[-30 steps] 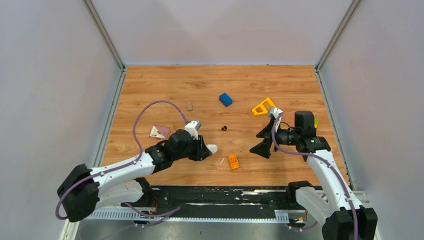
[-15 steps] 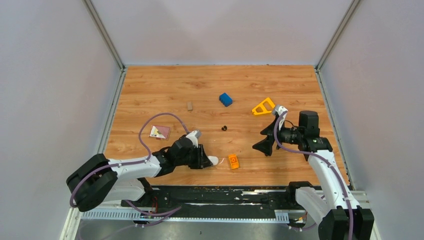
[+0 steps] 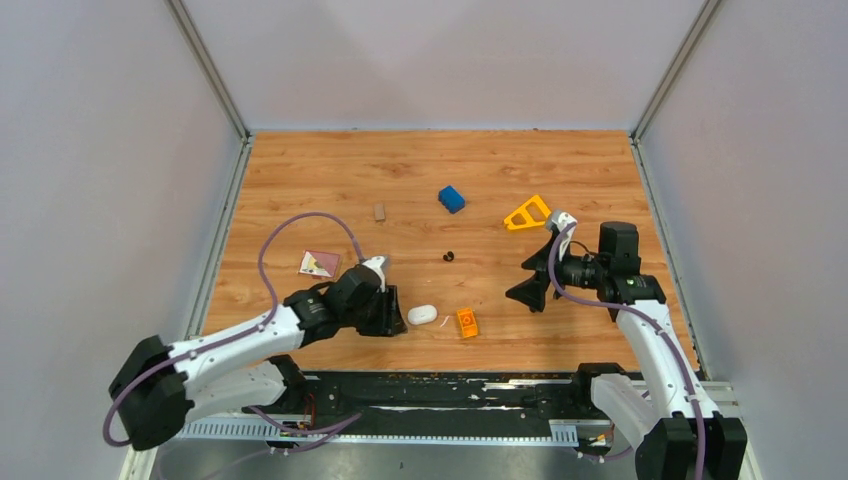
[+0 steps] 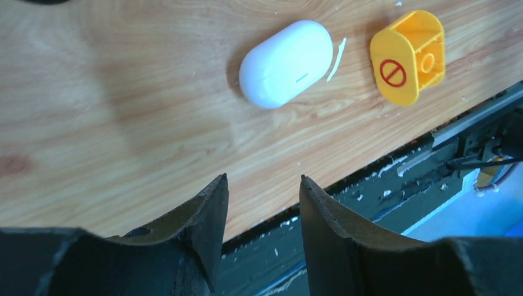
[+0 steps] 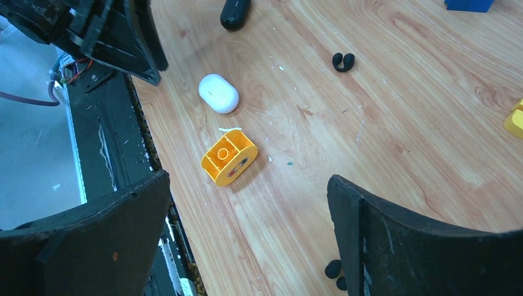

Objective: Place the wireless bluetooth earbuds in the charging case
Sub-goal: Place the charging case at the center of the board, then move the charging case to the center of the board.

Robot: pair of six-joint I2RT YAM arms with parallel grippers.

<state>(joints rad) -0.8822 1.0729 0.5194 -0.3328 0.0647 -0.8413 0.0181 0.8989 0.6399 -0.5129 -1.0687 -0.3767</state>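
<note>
The small, smooth white oval plastic charging case (image 4: 287, 63) lay with its lid shut on the wooden table (image 3: 330, 170). It was close to the near edge, just beside the orange plastic block (image 4: 408, 57) but not touching it. One tiny black earbud (image 3: 448, 256) lay well apart, farther out on the wood.

Your left claw (image 4: 262, 182) sat just to the left of the charging case with its jaws a little parted and empty. Your right claw (image 5: 248, 179) hung wide open off to the side, holding nothing.

My judgement is that the lid had to be lifted before any earbud could go in. A pinch on that slick pebble could have squirted it into the block or over the near edge.

A second before, your left claw had been clamped on the charging case. Now it had let go and drawn back, leaving the case free.
</note>
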